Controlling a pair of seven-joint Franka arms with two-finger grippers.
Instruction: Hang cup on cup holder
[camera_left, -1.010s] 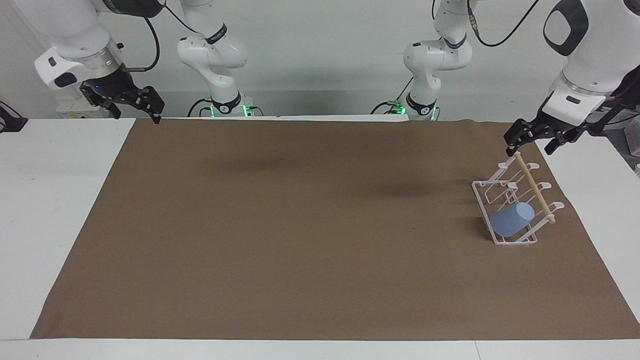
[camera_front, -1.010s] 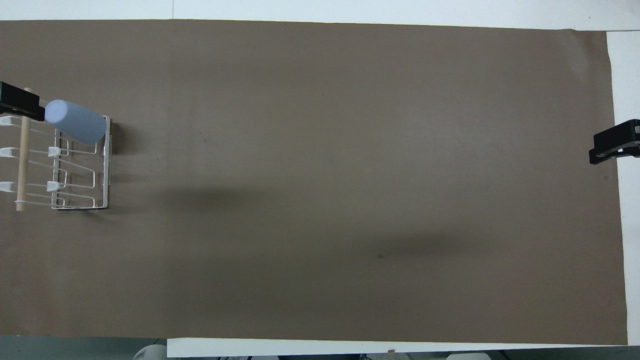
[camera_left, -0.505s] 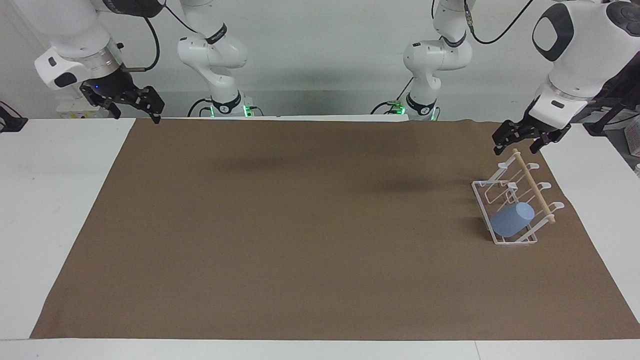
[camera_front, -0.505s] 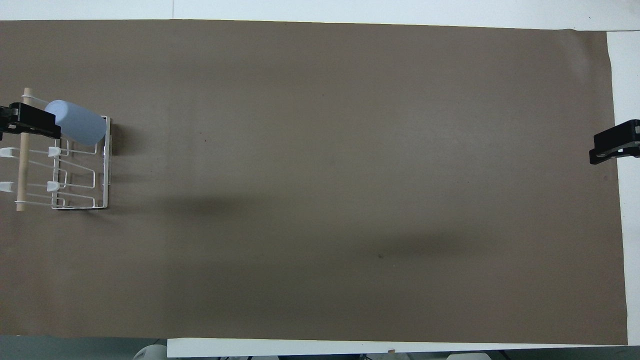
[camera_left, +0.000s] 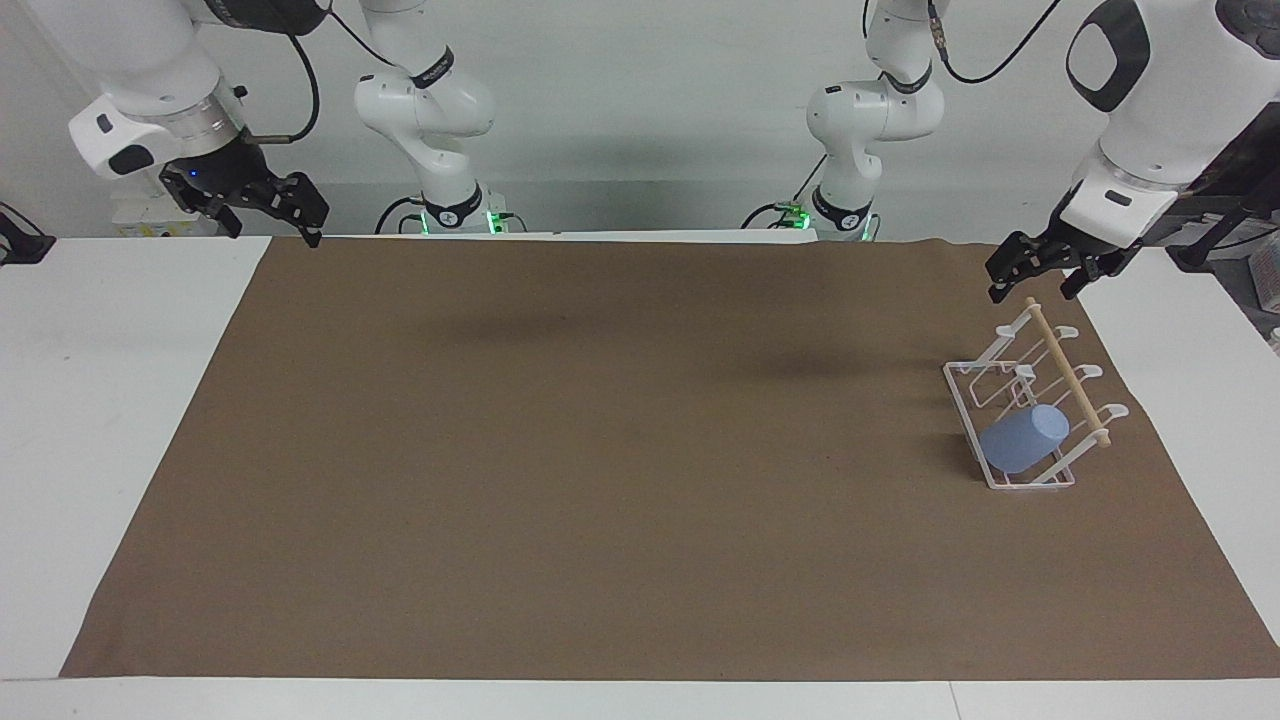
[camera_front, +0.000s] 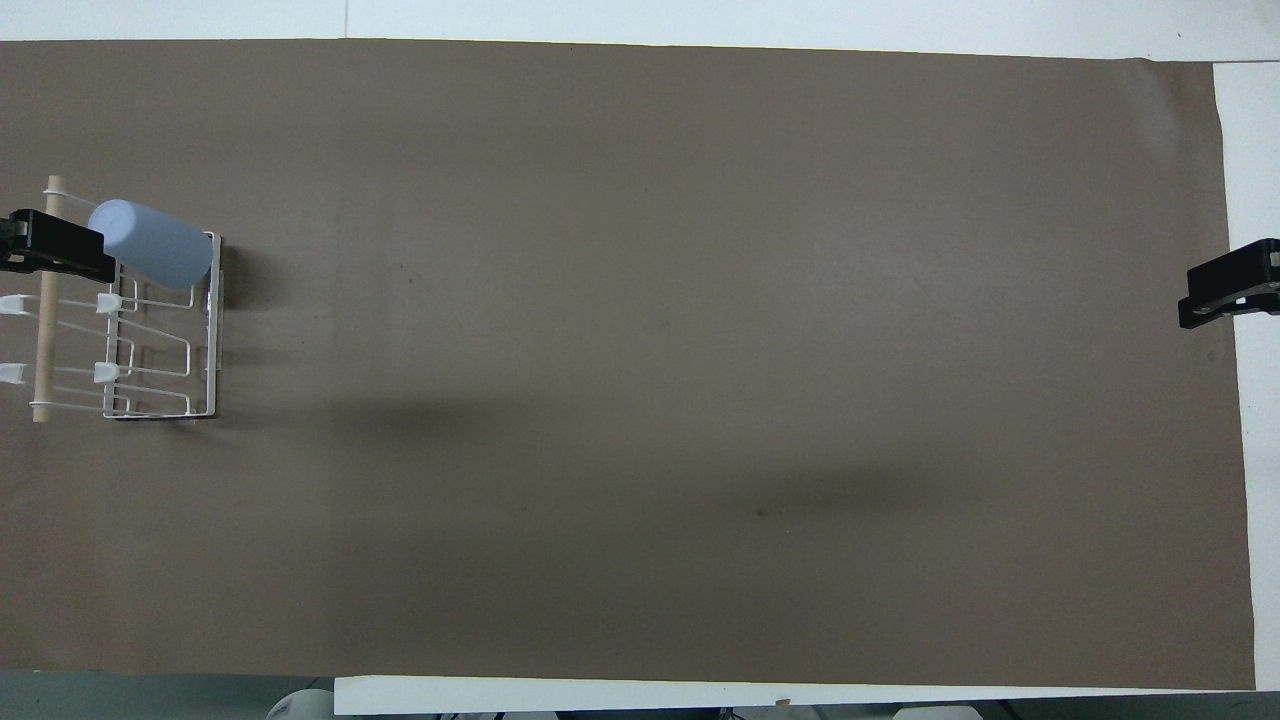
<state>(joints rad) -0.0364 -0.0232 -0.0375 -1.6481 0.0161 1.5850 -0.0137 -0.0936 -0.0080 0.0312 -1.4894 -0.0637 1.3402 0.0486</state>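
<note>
The cup holder (camera_left: 1030, 405) stands on the brown mat (camera_left: 620, 460) that covers the bench (camera_left: 100, 400), at the left arm's end of it. Its white wire base sits flat on the mat and its slanted looped prongs rise to a light wooden rod (camera_left: 1068, 374) across the top.

The cup (camera_left: 1022, 439) hangs on the cup holder, slipped bottom-up over the prong farthest from the robots. It lies tilted, its closed end up near the rod and its mouth down toward the wire base.

The left gripper (camera_left: 1035, 275) hovers in the air high above the cup holder and not touching it. Its jaws are spread and hold nothing.

The right gripper (camera_left: 270, 212) waits in the air well apart from the cup holder, at the right arm's end of the bench, over the edge of the mat. Its jaws are also spread and hold nothing.
</note>
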